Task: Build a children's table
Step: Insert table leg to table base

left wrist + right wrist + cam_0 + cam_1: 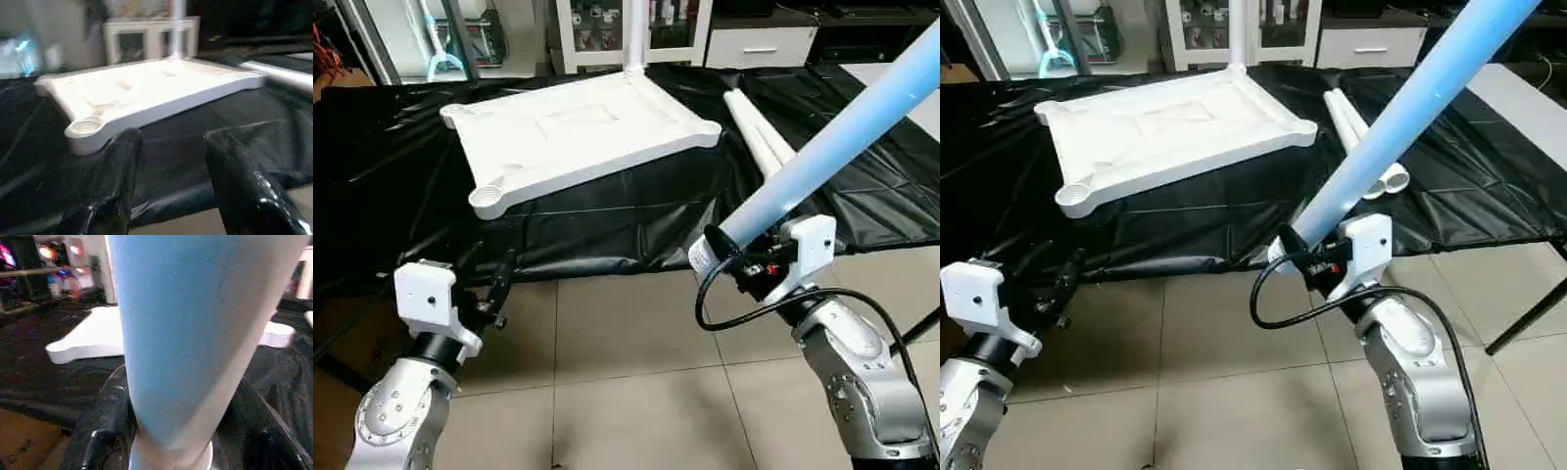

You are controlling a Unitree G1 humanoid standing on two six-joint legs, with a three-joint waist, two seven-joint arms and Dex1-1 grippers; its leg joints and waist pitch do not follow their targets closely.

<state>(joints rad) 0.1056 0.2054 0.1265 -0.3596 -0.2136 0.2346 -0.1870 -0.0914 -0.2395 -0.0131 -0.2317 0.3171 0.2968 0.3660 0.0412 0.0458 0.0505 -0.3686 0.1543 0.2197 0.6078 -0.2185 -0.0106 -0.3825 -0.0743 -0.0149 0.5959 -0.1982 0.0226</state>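
We see the smooth white plastic tabletop (578, 137), rectangular with round corner sockets, lying on crinkled black sheeting (607, 220), one upright leg (633, 34) at its far corner. Two tubular legs (759, 137) lie beside it. Our right gripper (1317, 257) clamps its jaws on a tapered leg (832, 147); our left gripper (168, 186) hangs empty over floor tiles (626, 392), jaws apart.

Right pincer (171, 440) grips a table leg (195, 333)

A black sheet (607, 220) spreads across the middle of the frame above a tiled floor (626, 392). White cabinets (607, 29) line the top edge.
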